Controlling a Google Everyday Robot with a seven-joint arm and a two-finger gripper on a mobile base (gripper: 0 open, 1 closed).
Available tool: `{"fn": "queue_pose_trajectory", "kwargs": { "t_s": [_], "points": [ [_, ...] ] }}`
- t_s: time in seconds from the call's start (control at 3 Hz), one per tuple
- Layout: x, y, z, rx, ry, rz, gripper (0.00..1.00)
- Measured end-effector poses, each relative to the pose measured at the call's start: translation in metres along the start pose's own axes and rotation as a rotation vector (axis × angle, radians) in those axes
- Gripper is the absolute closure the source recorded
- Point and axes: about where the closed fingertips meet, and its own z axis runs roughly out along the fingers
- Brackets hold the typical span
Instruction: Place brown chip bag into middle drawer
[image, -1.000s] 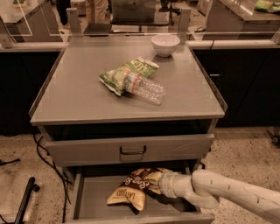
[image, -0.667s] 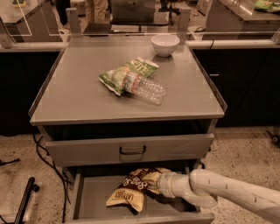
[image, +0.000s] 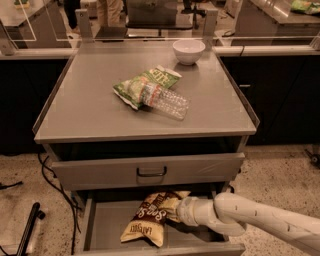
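The brown chip bag (image: 150, 220) lies slanted in the open middle drawer (image: 102, 225), its tan lower end on the grey floor and its upper end raised toward the back right. My gripper (image: 175, 211) reaches into the drawer from the right on a white arm (image: 260, 220). It sits right at the bag's upper end, which covers its tip. The bag touches the gripper.
On the cabinet top (image: 85, 107) lie a green chip bag (image: 145, 82) and a clear water bottle (image: 167, 101), with a white bowl (image: 188, 50) at the back. A closed drawer front with a black handle (image: 151, 172) hangs just above the open drawer. Black cables (image: 52, 175) trail on the floor at left.
The arm has pushed a little further left into the drawer, and the brown chip bag has shifted slightly left and down with it.
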Motion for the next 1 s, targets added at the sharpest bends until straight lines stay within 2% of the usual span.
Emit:
{"fn": "queue_pose_trajectory", "kwargs": {
  "t_s": [1.0],
  "points": [
    [-0.003,0.004,0.016,0.003,-0.013,-0.209,1.0]
  ]
}}
